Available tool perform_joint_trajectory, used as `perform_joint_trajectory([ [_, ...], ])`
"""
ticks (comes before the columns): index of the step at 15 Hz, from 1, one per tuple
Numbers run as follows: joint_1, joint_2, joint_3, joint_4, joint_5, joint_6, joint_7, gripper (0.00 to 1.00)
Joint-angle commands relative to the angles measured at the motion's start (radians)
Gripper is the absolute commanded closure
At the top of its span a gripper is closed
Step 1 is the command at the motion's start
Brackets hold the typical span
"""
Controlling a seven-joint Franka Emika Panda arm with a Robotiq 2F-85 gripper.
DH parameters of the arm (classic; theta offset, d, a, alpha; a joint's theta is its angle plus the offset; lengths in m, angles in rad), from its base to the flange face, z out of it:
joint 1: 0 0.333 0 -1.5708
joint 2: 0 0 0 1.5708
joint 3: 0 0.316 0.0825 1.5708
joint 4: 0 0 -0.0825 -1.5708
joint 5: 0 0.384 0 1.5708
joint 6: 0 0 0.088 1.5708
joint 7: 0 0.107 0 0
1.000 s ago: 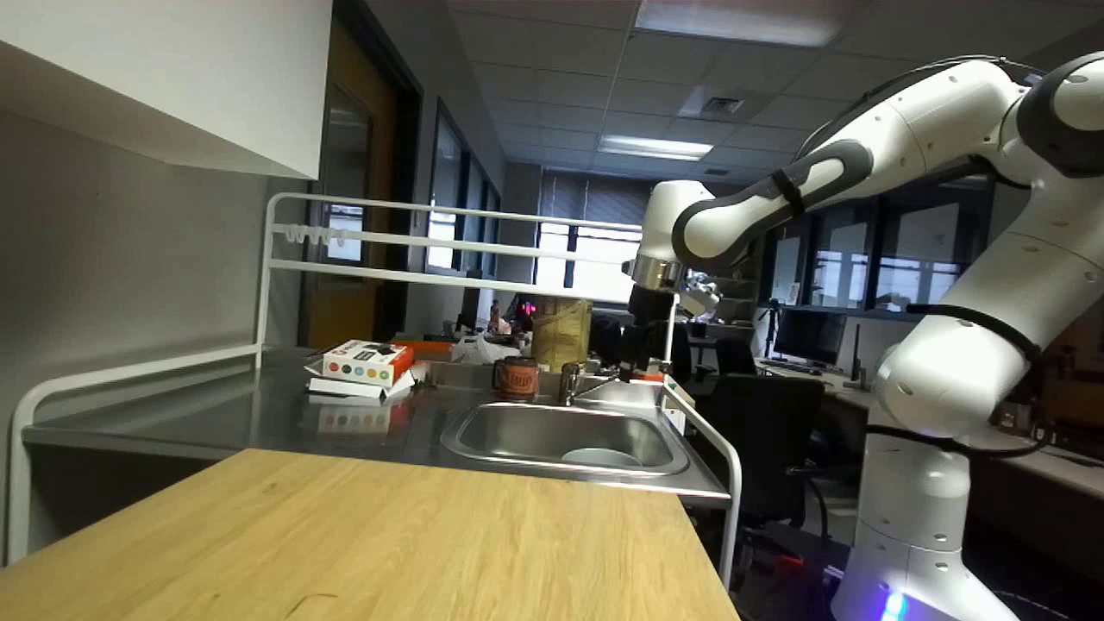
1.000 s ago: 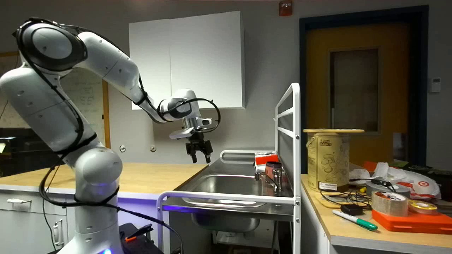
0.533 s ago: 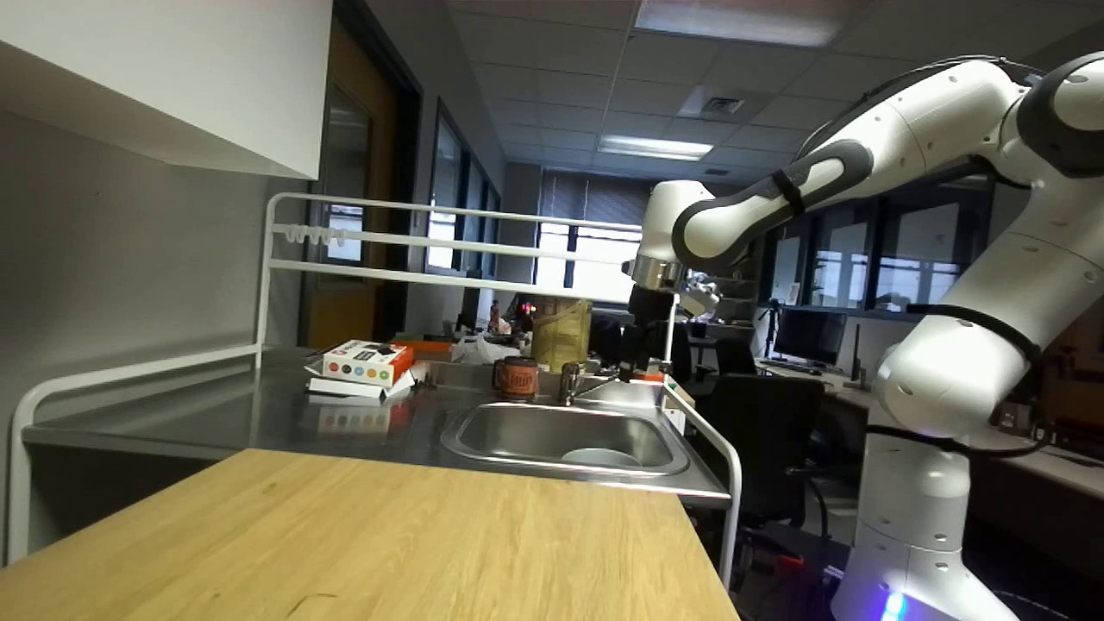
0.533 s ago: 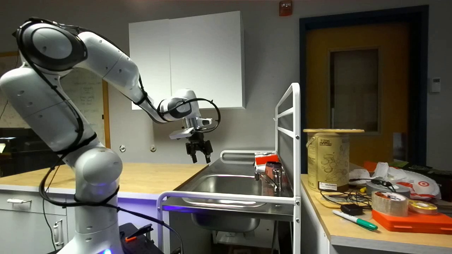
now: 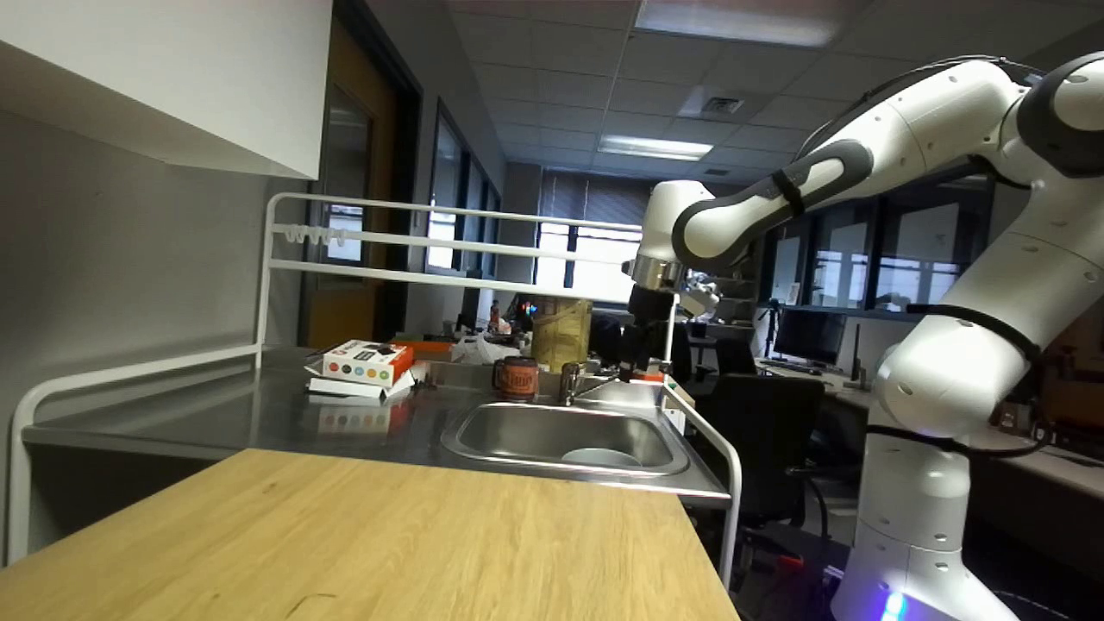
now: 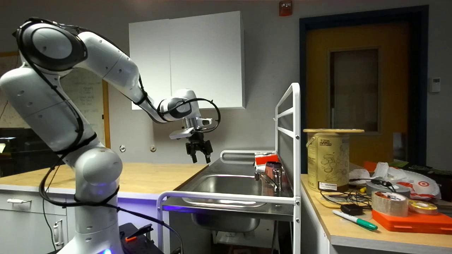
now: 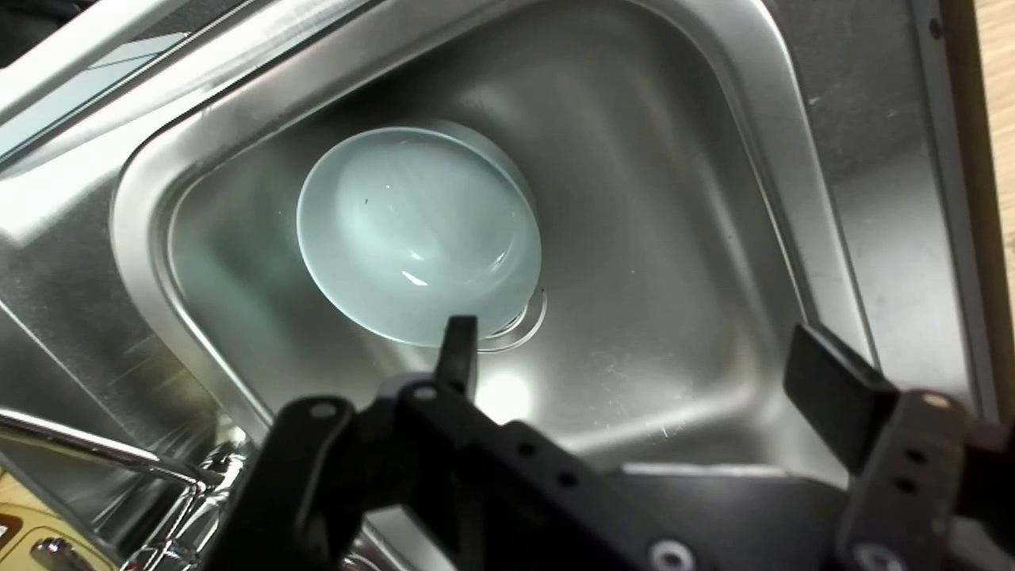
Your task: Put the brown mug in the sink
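Observation:
The brown mug (image 5: 517, 379) has a dark rim and an orange-brown label. It stands on the steel counter behind the sink (image 5: 526, 429), beside the faucet (image 5: 569, 381). In an exterior view the mug (image 6: 272, 169) is partly hidden by the faucet (image 6: 277, 178). It is out of view in the wrist view. My gripper (image 6: 201, 159) is open and empty, high above the sink (image 6: 226, 183) and apart from the mug. In the wrist view the gripper's fingers (image 7: 638, 353) are spread wide over the sink basin (image 7: 634, 230), with nothing between them.
A pale bowl (image 7: 420, 238) lies in the sink near the drain. A red and white box (image 5: 366, 362) sits on the counter. A white rail frame (image 6: 296, 141) runs along the counter's back; a lower rail (image 6: 226, 196) crosses one end. A wooden table (image 5: 388, 535) adjoins the counter.

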Motion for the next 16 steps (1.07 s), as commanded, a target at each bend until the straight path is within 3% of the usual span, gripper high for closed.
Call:
perform_joint_trajectory([
  [1, -0.007, 0.009, 0.002, 0.009, -0.003, 0.0, 0.008, 0.0],
  [6, -0.05, 0.105, -0.015, 0.093, -0.023, 0.098, 0.019, 0.0],
  [10, -0.081, 0.24, -0.02, 0.231, -0.039, 0.17, 0.02, 0.0],
  [16, -0.049, 0.49, -0.028, 0.48, -0.001, 0.16, -0.032, 0.0],
])
